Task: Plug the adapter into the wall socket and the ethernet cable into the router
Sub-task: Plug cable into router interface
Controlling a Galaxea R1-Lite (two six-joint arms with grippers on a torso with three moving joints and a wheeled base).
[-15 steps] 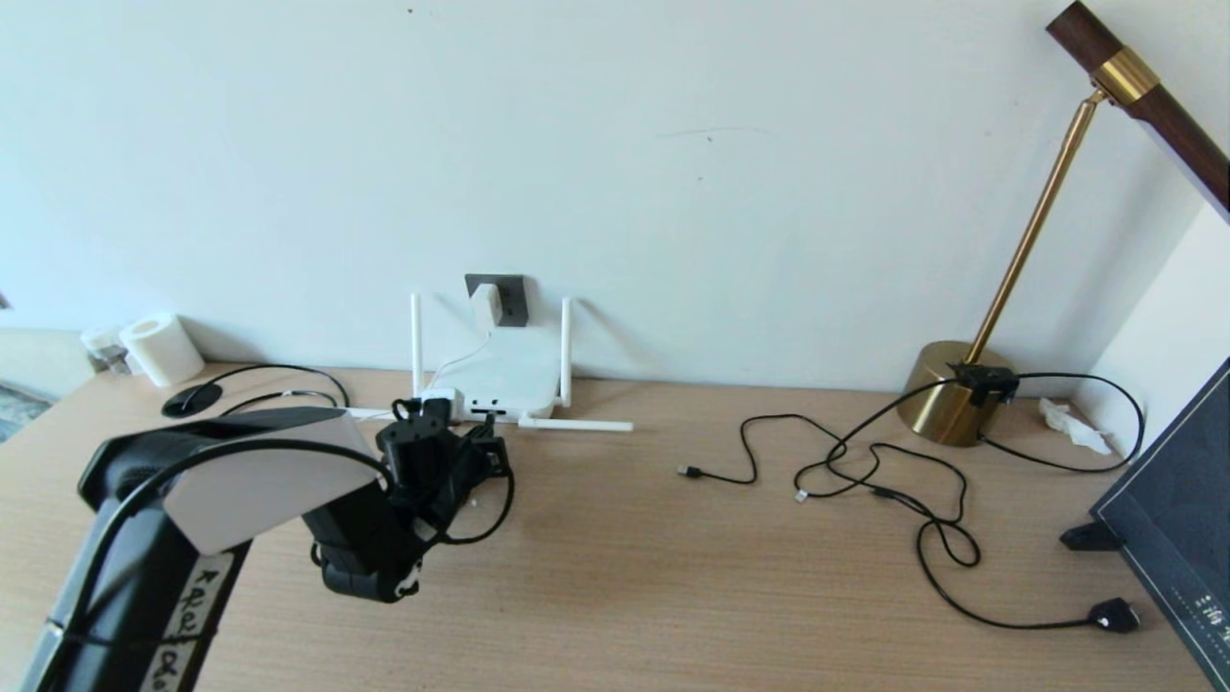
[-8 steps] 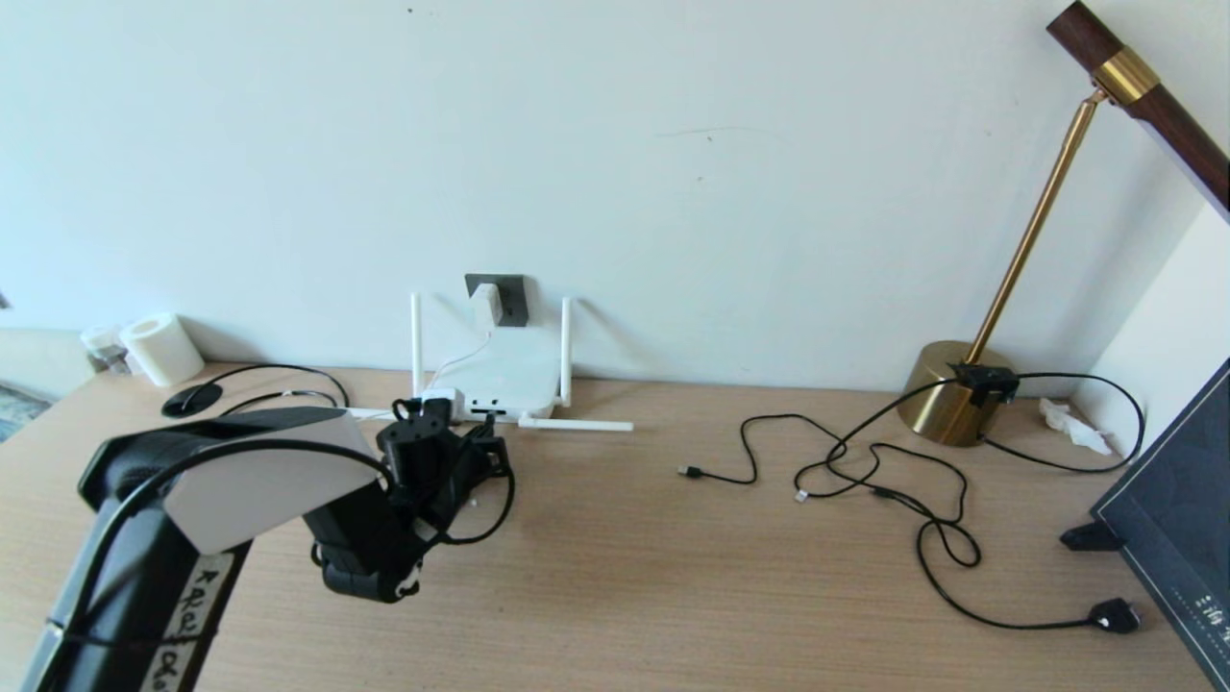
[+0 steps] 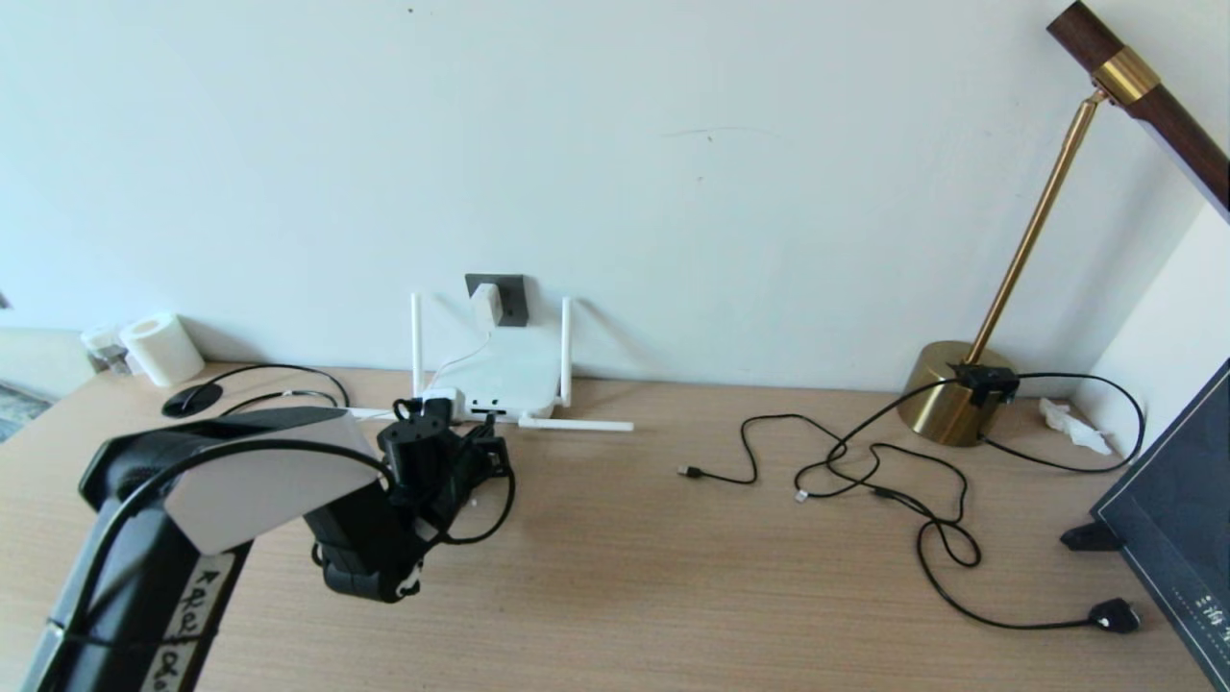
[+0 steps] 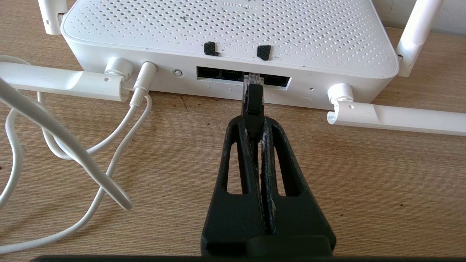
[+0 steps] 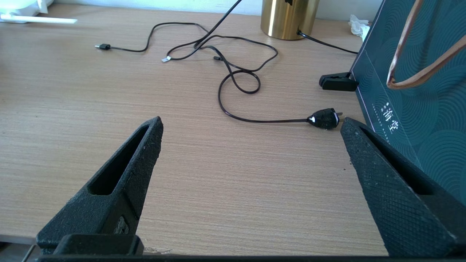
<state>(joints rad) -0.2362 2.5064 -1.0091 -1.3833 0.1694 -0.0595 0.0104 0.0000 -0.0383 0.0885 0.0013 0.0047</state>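
Left claw (image 4: 255,125) pinches ribbed black ethernet cable (image 4: 253,103).

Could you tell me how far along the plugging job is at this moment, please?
Done: the adapter sits in the wall socket. In hand: the left gripper is shut on the ethernet cable, its clear plug at the router ports, not visibly seated. Left: push it home and release. The right gripper hangs open over the desk.
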